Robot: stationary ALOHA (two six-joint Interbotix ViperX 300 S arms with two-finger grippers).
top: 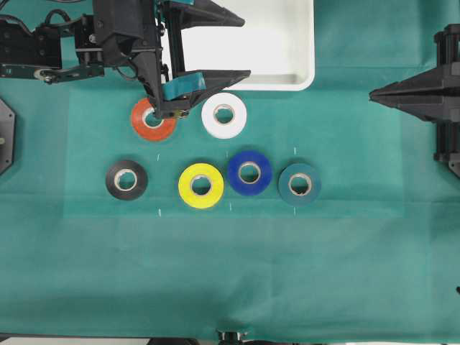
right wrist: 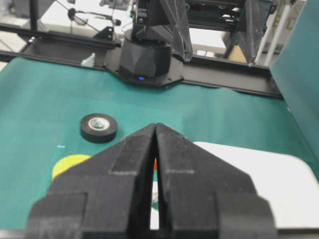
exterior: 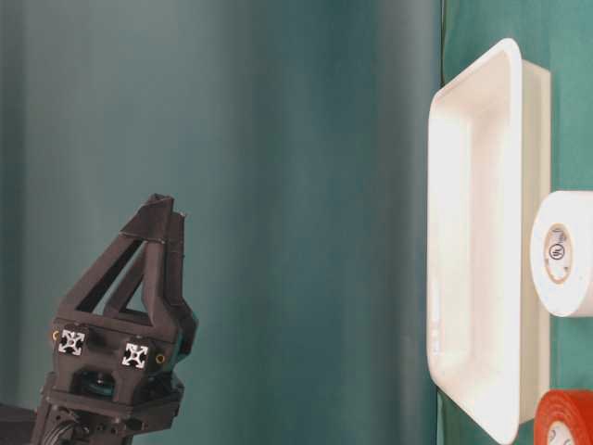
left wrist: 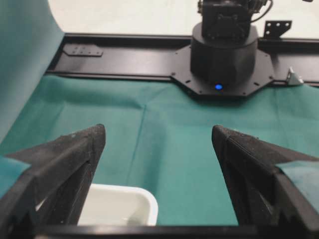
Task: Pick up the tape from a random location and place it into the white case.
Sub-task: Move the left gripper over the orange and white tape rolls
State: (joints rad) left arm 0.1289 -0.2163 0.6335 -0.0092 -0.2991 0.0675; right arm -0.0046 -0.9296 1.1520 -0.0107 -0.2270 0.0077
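Observation:
The tape (top: 224, 115), a white roll with a pale core, lies flat on the green cloth just below the white case (top: 305, 75); the table-level view shows the tape (exterior: 565, 255) beside the white case (exterior: 473, 241). My left gripper (top: 247, 44) hangs wide open and empty, raised above the case's left part. In the left wrist view the left gripper (left wrist: 158, 134) has only cloth and a corner of the case (left wrist: 124, 204) beneath it. My right gripper (top: 374, 93) is shut and empty at the right edge, pointing left; the right wrist view shows the right gripper (right wrist: 156, 127).
An orange roll (top: 152, 118) lies left of the white tape, partly under the left arm. In front stand black (top: 126, 180), yellow (top: 201, 185), blue (top: 249, 172) and teal (top: 300, 184) rolls. The right arm's base (left wrist: 224, 55) is beyond the case.

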